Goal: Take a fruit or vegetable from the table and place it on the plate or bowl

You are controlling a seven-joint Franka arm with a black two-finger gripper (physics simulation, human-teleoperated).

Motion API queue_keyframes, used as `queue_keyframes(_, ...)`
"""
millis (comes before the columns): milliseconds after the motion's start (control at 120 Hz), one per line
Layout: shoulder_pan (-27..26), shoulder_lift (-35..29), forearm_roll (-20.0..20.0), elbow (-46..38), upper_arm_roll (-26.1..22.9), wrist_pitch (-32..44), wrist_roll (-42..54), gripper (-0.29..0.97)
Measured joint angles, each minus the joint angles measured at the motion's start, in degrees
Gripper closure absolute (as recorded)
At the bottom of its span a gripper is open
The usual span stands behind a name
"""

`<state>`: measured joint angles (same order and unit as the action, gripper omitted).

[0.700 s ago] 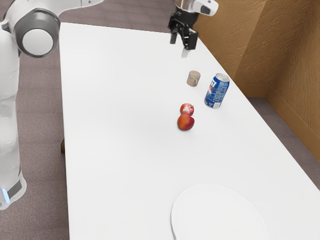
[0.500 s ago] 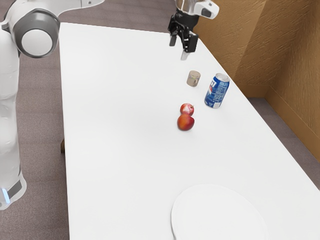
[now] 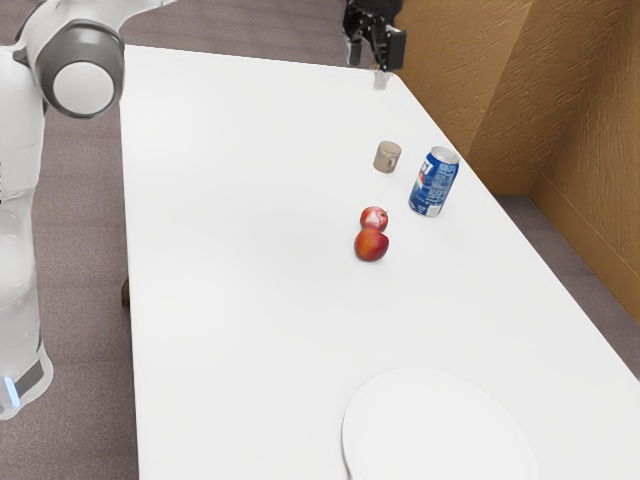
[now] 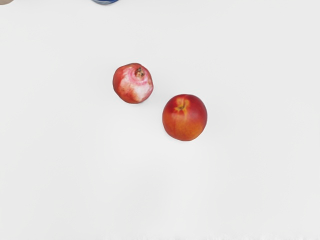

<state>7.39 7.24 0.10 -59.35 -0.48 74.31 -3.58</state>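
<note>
The 2 fruits lie on the white table (image 3: pixel 230 250) near the blue soda can (image 3: pixel 433 181), on the side of it toward the exterior view's left. The pomegranate (image 3: pixel 374 217) is the nearer to the can. The peach (image 3: pixel 371 245) lies just beyond it, farther from the can.

In the exterior view the 2 overlap, but the wrist view shows a narrow strip of table between the pomegranate (image 4: pixel 133 83) and the peach (image 4: pixel 184 117), so they do not touch. Both are close to round, with no clear long axis. The pomegranate's brown crown points up and leans slightly toward the can. The peach's stem dimple also faces up, tipped the same way.

The gripper (image 3: pixel 365 68) hangs in the air well apart from the can, over the table's far edge. Its jaws stand apart with nothing between them, and its upper part is cut off by the frame.

A small tan cup (image 3: pixel 387 156) stands just beside the can. The white plate (image 3: pixel 435 430) lies well apart from the can, and the frame clips its lower edge. In the wrist view, slivers of the can (image 4: pixel 105 1) and the cup (image 4: pixel 5 1) show at the frame's edge.
</note>
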Motion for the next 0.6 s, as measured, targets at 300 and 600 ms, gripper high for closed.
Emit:
queue_keyframes(300, -2.6, 9.7, 0.1, -0.1, -0.1, 1.7, -0.5, 0.0)
queue_keyframes(600, -4.9, 1.3, 0.5, -23.6, -0.6, 13.6, -0.7, 0.0)
